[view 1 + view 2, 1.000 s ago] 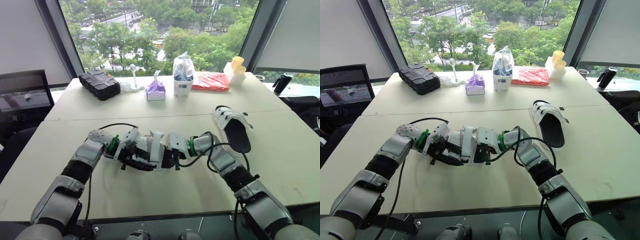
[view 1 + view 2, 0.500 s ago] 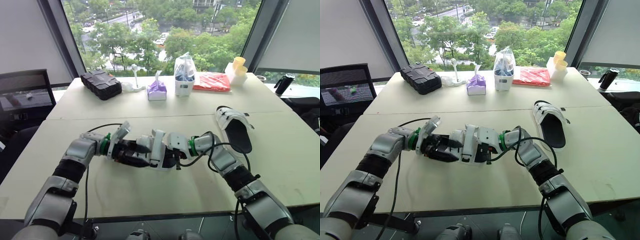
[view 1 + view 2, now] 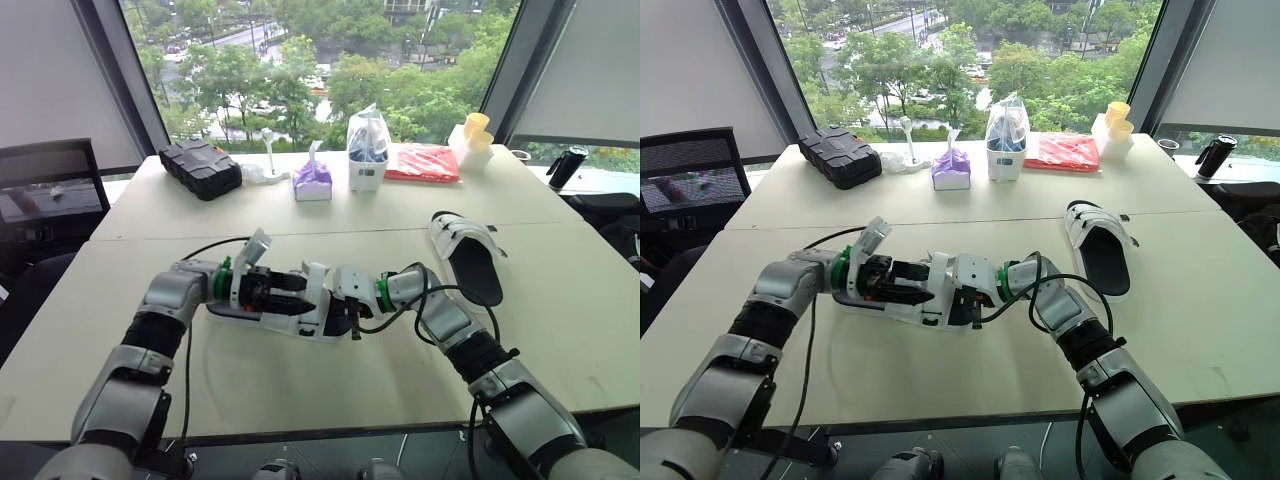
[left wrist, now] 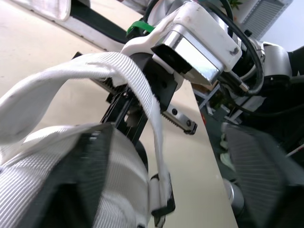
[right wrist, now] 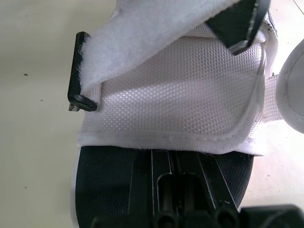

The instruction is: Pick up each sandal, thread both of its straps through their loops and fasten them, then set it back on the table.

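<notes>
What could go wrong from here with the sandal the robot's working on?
The strap stands up loose beside the left gripper, so it may flop away before it is threaded. That gripper and the right gripper crowd one sandal, so they might bump or twist it. The right arm's cable loops near the second sandal and could drag it.

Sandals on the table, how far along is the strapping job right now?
Done: nothing clearly. In hand: the near sandal sits between the left gripper and right gripper, with a strap arching up loose, not pressed down. Left: thread and fasten its straps, then the far sandal, whose fastening I cannot judge.
</notes>
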Tool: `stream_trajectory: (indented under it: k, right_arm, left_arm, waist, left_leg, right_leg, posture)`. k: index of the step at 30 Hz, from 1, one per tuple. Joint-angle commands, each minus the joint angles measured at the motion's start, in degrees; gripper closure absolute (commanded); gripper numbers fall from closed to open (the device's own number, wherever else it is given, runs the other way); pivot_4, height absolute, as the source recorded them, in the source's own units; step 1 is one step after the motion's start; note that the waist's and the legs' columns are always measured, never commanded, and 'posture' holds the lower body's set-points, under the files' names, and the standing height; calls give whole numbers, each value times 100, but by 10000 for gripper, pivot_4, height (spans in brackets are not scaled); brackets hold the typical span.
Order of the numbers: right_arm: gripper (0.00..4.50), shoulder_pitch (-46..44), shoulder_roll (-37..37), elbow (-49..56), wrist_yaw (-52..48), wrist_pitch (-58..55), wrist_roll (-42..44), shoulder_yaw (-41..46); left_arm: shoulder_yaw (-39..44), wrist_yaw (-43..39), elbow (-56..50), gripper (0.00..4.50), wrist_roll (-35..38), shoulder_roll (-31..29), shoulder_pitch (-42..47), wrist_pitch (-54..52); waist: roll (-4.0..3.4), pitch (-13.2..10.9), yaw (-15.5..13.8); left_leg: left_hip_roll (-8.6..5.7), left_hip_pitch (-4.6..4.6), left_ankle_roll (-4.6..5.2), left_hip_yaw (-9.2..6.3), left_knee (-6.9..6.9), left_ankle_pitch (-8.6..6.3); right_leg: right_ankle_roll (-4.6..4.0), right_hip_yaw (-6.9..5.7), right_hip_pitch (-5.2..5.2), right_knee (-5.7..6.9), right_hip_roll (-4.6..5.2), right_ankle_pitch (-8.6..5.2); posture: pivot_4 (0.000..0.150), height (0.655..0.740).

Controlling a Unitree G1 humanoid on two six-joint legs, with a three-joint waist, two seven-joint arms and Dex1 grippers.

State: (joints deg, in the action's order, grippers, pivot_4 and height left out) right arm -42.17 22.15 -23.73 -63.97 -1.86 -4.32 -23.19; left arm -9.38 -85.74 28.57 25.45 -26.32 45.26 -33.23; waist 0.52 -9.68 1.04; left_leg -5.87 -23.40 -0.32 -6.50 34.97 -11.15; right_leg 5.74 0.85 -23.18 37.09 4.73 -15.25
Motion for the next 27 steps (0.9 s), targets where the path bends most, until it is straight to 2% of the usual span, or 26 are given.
stream_trajectory:
  k: [1, 4, 5, 13, 22, 26, 27]
  right_arm:
    - [45000, 83, 45, -182, -18, -99, -215, -149]
    - [45000, 84, 42, -178, -13, -109, -212, -146]
    - [45000, 88, 42, -174, -12, -111, -211, -145]
    - [45000, 116, 50, -157, 2, -115, -207, -138]
    - [45000, 117, 41, -154, 3, -120, -208, -147]
    - [45000, 112, 43, -163, 3, -113, -214, -150]
    - [45000, 109, 40, -169, 3, -110, -214, -150]
  left_arm:
    - [49, 15, -171, 25986, -26, 35, 49, 60]
    - [16, 47, -194, 41594, -71, 66, 33, 66]
    - [7, 68, -194, 44088, -95, 67, 29, 71]
    - [-248, -36, -486, 44088, -305, -113, -207, 21]
    - [-499, -108, -685, 44088, -740, -190, -572, 873]
    - [-410, -35, -606, 44088, -764, -207, -543, 881]
    - [-399, -32, -606, 41764, -769, -228, -538, 870]
  waist:
    - [0, 0, 1]
    - [0, 0, 0]
    - [0, 0, 0]
    - [0, 0, 4]
    - [0, 0, -2]
    - [-1, 0, -2]
    - [-1, 0, -1]
  left_leg:
    - [0, 0, 0, 1, 0, 0]
    - [0, 0, 0, 0, -1, 0]
    - [0, 0, 0, 0, -1, 0]
    - [0, 0, 0, 1, -2, 0]
    - [0, 0, -2, 0, -3, -1]
    - [0, 0, -3, 1, -4, -2]
    - [0, 0, -2, 0, -3, -1]
  right_leg:
    - [0, 1, 0, 0, 0, 0]
    - [0, 0, -1, 0, 0, 0]
    - [0, 0, -1, 0, 0, 0]
    - [0, 1, -1, 0, 0, 0]
    - [-1, 1, -1, -1, 2, 0]
    - [-2, 1, -1, -1, 3, -1]
    - [-2, 1, -1, -1, 3, -1]
  posture:
    - [1500, 7400]
    - [1500, 7400]
    - [1500, 7400]
    - [1500, 7400]
    - [1500, 7400]
    - [1500, 7400]
    - [1500, 7400]
